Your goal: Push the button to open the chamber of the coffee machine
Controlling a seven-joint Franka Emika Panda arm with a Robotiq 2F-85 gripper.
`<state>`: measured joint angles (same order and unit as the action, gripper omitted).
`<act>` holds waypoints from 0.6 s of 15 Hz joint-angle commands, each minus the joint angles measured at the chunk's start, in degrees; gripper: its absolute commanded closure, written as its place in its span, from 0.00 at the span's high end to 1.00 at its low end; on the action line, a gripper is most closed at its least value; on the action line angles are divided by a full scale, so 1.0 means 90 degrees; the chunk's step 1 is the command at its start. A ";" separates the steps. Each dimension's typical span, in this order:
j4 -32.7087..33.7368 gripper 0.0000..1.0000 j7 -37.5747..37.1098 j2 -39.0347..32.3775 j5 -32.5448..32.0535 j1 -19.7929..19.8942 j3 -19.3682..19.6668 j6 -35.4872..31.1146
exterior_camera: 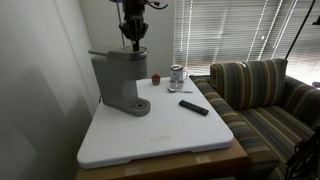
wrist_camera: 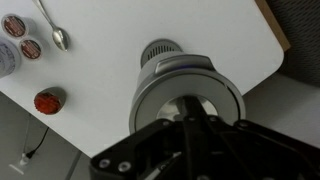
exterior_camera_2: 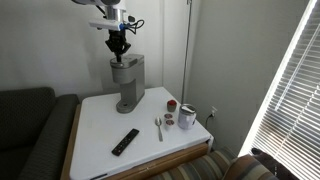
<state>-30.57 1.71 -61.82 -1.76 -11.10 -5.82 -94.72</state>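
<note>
The grey coffee machine stands at the back of the white table, also in an exterior view. Its rounded chamber overhangs the round drip base. My gripper hangs straight down with its fingers together, tips at the chamber's flat lid. In the wrist view the shut fingers point at the middle of the round lid. The button itself is hidden under the fingertips.
A black remote lies on the table, also in an exterior view. A spoon, a red pod and a tin cup sit nearby. A striped sofa adjoins the table.
</note>
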 commanded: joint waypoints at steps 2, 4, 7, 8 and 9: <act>0.0159 0.00 -0.0140 -0.0171 0.0008 0.0040 0.0025 0.0039; 0.0155 0.00 -0.0121 -0.0171 -0.0019 0.0006 0.0029 0.0106; 0.0094 0.00 0.0029 -0.0180 0.0003 0.0005 -0.0013 0.0615; 0.0077 0.00 0.0102 -0.0193 0.0077 0.0055 -0.0070 0.0887; 0.0092 0.00 0.0103 -0.0188 0.0071 0.0051 -0.0055 0.1058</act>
<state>-30.17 1.06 -61.88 -1.70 -11.29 -5.84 -91.77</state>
